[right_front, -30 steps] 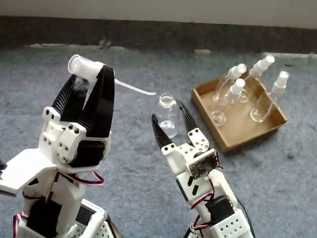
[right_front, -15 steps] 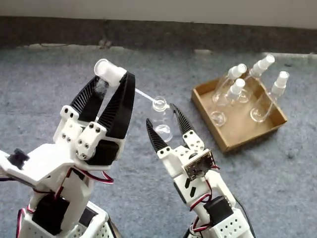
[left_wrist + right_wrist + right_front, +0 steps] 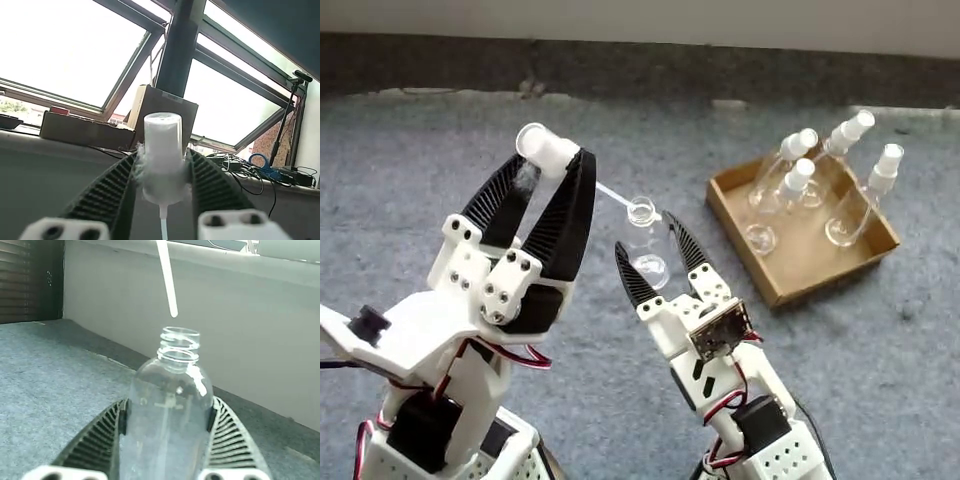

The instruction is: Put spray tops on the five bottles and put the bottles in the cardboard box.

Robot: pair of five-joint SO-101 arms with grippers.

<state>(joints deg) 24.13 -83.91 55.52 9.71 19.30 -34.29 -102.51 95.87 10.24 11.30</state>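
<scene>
Clamping the spray top [image 3: 162, 155] in my left fingers [image 3: 565, 215], I hold its tube [image 3: 167, 280] just above the mouth of the open bottle [image 3: 167, 410], which my right fingers [image 3: 685, 245] grip at frame centre. At upper right, the cardboard box [image 3: 740, 245] holds four capped bottles [image 3: 798, 180].

From my station the spray top [image 3: 162, 155] reads plain white, its thin tube [image 3: 166, 277] a milky white. The bottle [image 3: 167, 425] is colourless and clear. The left gripper [image 3: 552, 158] and right gripper [image 3: 645, 235] have black ribbed fingers [image 3: 565, 215] on white bodies, with red and black wires [image 3: 510, 358]. The cardboard box [image 3: 800, 255] is tan brown, its bottles [image 3: 772, 178] clear with white tops. The carpet [image 3: 410, 170] is mottled blue-grey.
</scene>
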